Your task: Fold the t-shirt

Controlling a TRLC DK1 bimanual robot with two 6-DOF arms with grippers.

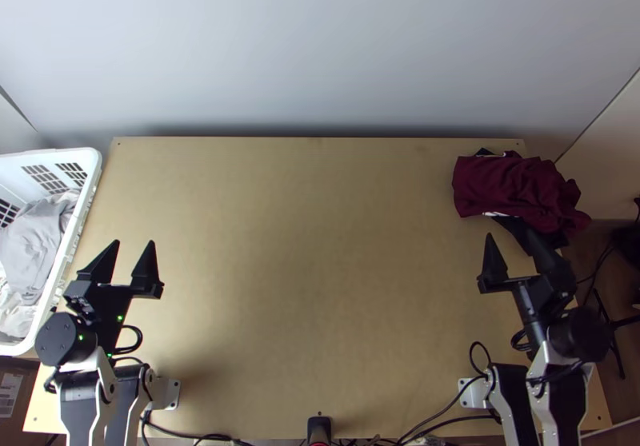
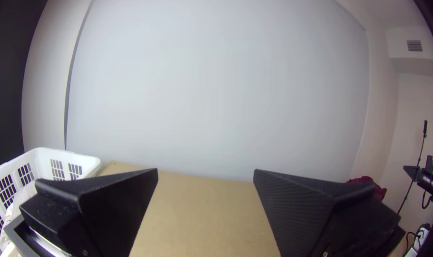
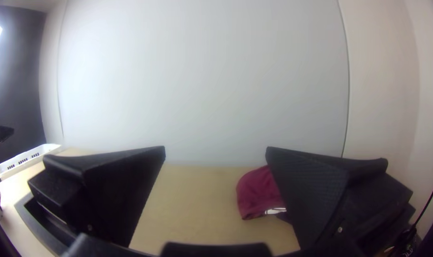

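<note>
My left gripper (image 1: 133, 260) is open over the table's left side, beside the basket, with nothing held. My right gripper (image 1: 512, 248) stands open at the right, its tips just short of a dark red cloth (image 1: 512, 184). That cloth lies bunched at the table's back right corner, over black cloth with white parts; whether it is the t-shirt I cannot tell. In the left wrist view my left gripper (image 2: 205, 173) has its fingers wide apart. The right wrist view shows my right gripper (image 3: 215, 151) equally spread, one finger partly covering the red cloth (image 3: 254, 192).
A white basket (image 1: 90, 176) holding grey and white cloth stands at the left edge of the wooden table (image 1: 312, 270). A pale wall rises behind the table. Cables and a small black object (image 1: 318, 428) lie along the near edge.
</note>
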